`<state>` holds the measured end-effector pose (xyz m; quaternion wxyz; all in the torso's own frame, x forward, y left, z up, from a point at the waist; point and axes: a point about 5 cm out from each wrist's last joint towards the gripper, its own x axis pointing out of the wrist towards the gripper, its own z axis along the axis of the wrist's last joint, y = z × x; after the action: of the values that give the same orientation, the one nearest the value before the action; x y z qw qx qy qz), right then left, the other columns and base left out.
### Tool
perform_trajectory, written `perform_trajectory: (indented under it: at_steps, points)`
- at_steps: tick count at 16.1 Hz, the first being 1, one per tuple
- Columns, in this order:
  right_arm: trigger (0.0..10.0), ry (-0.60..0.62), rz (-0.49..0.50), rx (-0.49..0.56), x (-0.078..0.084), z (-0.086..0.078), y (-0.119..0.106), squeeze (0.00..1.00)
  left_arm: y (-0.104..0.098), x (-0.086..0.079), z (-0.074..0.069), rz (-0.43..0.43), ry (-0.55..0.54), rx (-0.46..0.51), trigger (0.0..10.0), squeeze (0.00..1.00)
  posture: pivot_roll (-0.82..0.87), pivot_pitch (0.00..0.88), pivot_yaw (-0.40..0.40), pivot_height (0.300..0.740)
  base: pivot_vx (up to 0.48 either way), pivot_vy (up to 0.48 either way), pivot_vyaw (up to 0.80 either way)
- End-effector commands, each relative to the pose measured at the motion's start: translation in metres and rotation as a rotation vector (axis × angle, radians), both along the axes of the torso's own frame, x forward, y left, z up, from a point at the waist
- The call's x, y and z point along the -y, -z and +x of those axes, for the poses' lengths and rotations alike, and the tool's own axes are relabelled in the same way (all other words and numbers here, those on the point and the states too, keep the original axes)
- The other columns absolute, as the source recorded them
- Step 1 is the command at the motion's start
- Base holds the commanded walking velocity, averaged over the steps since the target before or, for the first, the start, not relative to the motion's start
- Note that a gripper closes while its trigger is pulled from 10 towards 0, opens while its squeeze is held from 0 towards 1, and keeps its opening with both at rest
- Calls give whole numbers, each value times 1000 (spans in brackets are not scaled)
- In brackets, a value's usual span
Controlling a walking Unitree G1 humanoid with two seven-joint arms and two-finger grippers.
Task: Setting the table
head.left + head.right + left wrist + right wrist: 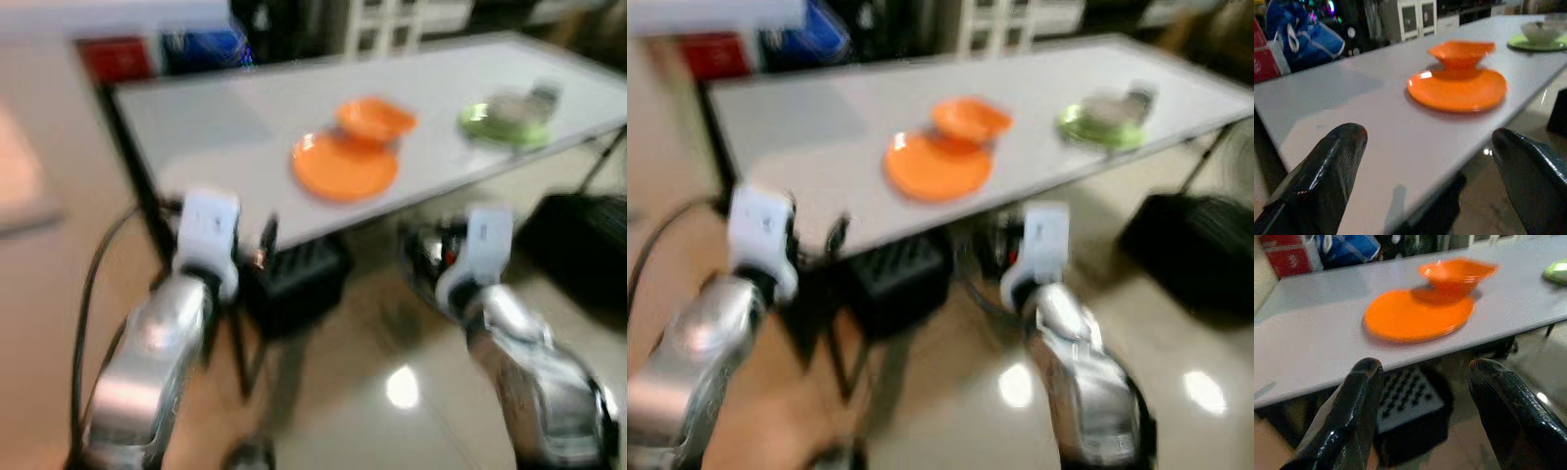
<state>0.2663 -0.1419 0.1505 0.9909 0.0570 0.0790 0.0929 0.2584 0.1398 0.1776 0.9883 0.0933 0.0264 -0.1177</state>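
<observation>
An orange plate (345, 166) lies near the front edge of a long white table (216, 127), and an orange bowl (374, 118) stands just behind it. Farther right sit a green plate (505, 127) and a grey bowl (524, 101) on it. Both arms are held up in front of the table, short of its edge. My left gripper (1425, 166) is open and empty, looking over the tabletop toward the orange plate (1457, 89). My right gripper (1425, 396) is open and empty, about level with the table edge, facing the orange plate (1418, 315) and orange bowl (1457, 273).
A black crate (294, 279) sits on the floor under the table's front edge. A black bag (578, 235) lies on the floor at the right. A red box (118, 59) and blue bag (206, 47) stand behind the table's far left. The floor is glossy tile.
</observation>
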Motion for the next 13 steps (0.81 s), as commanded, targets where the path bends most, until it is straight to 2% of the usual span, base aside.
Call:
perform_trajectory:
  at_steps: [1,4,7,9,11,13]
  points:
    - [10000,-9,5,21,-2,2,-5,0,-10,-1,2,14,-2,44,10000,0,83,0,-52,740,0,0,0]
    - [10000,-28,-1,30,-7,3,-5,0,-11,-6,5,21,-9,55,10000,0,75,0,-49,740,0,0,0]
    - [10000,-49,-9,25,-6,6,-5,0,-10,-4,5,14,-10,53,10000,0,87,0,-58,740,0,394,0]
    - [10000,-82,-32,42,-11,9,-5,0,-11,-5,2,18,-10,54,10000,0,101,0,-66,740,0,454,0]
    - [10000,-112,-45,60,-19,10,-7,0,-14,-12,7,26,-26,67,10000,0,95,0,-60,740,0,454,0]
    - [10000,-116,-47,65,-17,11,-9,0,-16,-10,9,21,-24,72,10000,0,91,0,-62,740,0,467,619]
